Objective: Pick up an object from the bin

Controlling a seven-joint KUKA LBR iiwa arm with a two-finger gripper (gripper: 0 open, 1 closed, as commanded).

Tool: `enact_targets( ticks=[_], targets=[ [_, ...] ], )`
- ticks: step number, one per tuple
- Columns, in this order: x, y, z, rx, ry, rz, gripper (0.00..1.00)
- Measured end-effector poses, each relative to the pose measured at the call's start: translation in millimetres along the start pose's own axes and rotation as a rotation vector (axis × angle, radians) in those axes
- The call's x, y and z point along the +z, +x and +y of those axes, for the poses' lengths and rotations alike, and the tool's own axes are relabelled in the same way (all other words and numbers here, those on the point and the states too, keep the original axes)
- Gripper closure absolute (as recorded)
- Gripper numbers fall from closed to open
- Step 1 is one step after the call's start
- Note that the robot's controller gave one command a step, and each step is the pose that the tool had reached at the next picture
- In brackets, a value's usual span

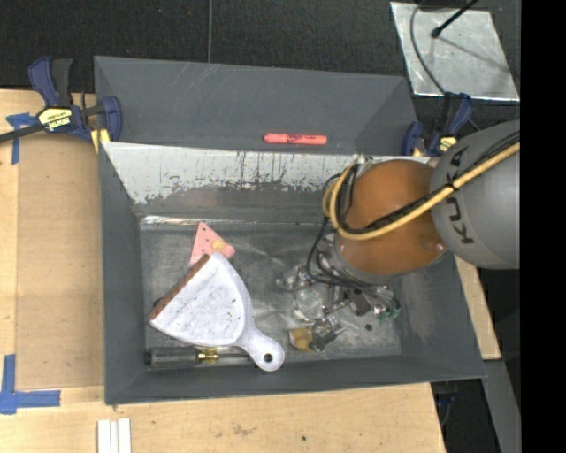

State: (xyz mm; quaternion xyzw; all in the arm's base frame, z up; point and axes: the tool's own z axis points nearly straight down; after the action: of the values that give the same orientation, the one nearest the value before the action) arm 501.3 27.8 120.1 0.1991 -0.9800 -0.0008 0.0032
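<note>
Gripper [343,299], open or closed I cannot tell under orange cover [389,217], low over heap of small clear and brassy bits [308,320] right of white scoop [208,308]; risk: loose pieces slip, nothing caught.

A flat matte black backdrop [265,31] is stretching across the top of the camera view. A mottled silver-grey metal plate [482,66] is lying at the upper right, and a thin black cable [453,19] is crossing its top corner. A pale tan flat worktop [53,265] is running down the left side and along the bottom. Light is falling evenly over it.
</note>
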Motion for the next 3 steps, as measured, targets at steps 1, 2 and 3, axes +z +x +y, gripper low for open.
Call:
enact_targets(
  ticks=[1, 2, 3],
  targets=[
    [-16.4, 4.6, -26.4, -0.078, 0.008, -0.016, 0.0],
    [20.1, 7.5, -16.1, -0.271, 0.006, -0.008, 0.0],
    [41.7, 0.7, -30.4, -0.604, 0.005, -0.009, 0.0]
  ],
)
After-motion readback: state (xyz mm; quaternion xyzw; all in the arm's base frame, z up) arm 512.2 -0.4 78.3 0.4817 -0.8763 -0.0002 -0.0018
